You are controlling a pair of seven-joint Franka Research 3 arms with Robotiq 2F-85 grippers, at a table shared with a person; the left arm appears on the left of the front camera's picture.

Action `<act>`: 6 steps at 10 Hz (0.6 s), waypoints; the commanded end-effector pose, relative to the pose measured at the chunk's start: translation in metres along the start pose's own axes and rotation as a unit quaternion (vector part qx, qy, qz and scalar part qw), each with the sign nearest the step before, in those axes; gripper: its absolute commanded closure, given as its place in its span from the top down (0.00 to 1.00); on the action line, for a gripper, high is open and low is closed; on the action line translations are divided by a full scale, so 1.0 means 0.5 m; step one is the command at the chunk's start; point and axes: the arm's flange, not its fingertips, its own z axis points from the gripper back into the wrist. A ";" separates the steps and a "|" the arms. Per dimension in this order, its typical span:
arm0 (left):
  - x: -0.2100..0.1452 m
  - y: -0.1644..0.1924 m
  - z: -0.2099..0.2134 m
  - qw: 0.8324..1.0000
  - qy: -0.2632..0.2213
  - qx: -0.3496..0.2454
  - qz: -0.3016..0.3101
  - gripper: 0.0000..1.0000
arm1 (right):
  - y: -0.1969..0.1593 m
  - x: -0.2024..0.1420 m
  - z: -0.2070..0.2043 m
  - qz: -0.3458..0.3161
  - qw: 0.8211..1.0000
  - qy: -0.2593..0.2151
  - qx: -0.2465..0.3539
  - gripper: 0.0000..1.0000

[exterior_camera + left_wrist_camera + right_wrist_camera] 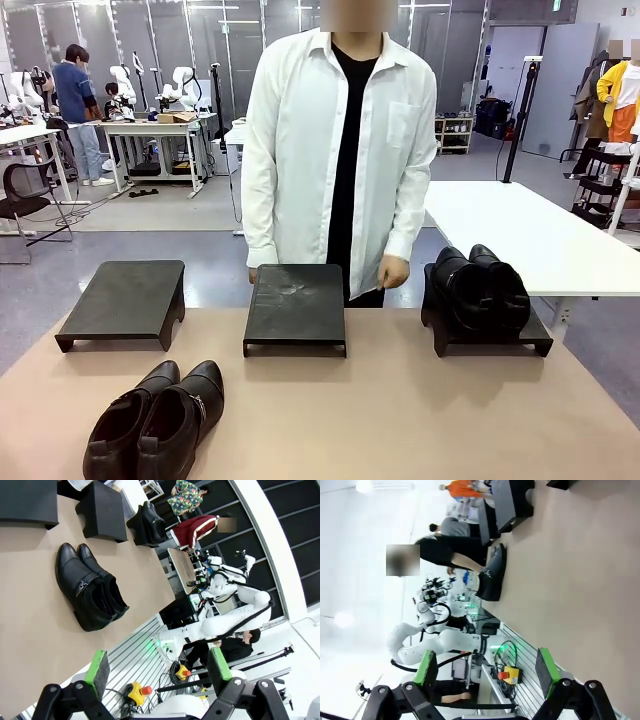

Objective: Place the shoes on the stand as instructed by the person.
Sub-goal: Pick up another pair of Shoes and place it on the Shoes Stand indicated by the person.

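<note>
Shoes (155, 425) on table (400, 420), pair (480, 290) on right stand (492, 346)

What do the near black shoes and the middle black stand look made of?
The pair of glossy black ankle-high shoes looks like polished leather: smooth sheen with soft highlights. The flat black rectangular middle stand looks matte, perhaps painted wood or plastic; pale scuffs mark its top.
</note>
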 end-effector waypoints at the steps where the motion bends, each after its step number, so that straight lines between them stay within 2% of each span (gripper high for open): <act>1: -0.001 -0.002 0.004 1.000 0.000 -0.005 -0.007 1.00 | -0.034 0.038 0.023 0.012 1.000 0.008 0.024 1.00; 3: -0.001 -0.002 0.004 1.000 0.000 -0.005 -0.007 1.00 | -0.028 0.040 0.017 -0.003 0.999 0.028 0.030 1.00; 4: -0.001 -0.002 0.004 1.000 0.000 -0.005 -0.007 1.00 | -0.037 0.016 -0.001 -0.005 1.000 0.012 0.024 1.00; 6: -0.001 -0.002 0.004 1.000 0.000 -0.005 -0.007 1.00 | -0.037 0.016 -0.001 -0.005 1.000 0.012 0.024 1.00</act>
